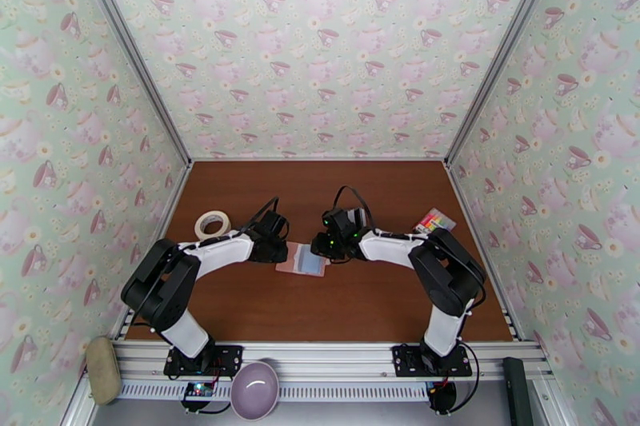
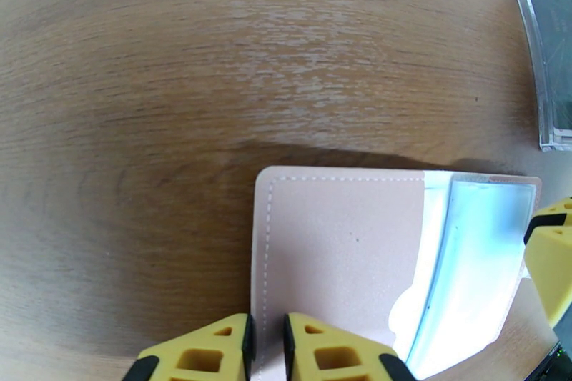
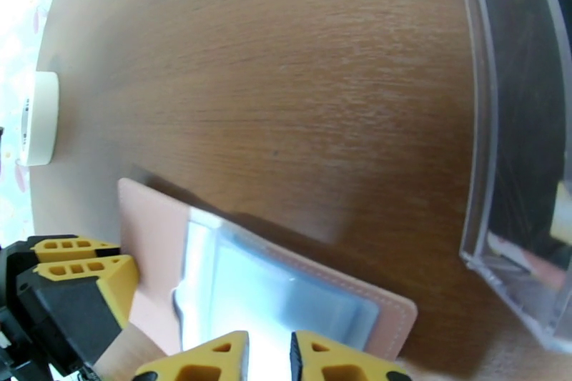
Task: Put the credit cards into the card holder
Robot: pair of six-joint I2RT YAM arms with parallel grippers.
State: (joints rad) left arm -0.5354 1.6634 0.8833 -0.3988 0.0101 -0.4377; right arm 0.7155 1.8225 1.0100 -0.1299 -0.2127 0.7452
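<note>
Holder [image 1: 302, 260] lies opened flat at the centre of the top view, mid-counter [image 1: 360, 308], between the two hands. In the left wrist view the pink flap is on the left and the pale blue pocket on the right.

Left hand [image 2: 266, 329]: fingers nearly together, only a slit between them. The holder's stitched left edge runs into that slit at the bottom of the left wrist view. Cannot tell whether they pinch it or just rest on it.

Right hand [image 3: 269, 347]: fingers likewise drawn close, with the slit over the blue pocket at the bottom of the right wrist view. Cannot tell whether they clamp anything.

Edges: the holder's upper edge is free, with a shadow line on the bare wood. Clear case [image 3: 515, 125] sits at the right of the right wrist view, apart from the holder's corner. Tape [image 3: 39, 118] is at the far left, well apart. Striped rectangle [image 1: 434, 221] lies just behind the right gripper.

Open room: bare wood above the holder and below it in the top view.
</note>
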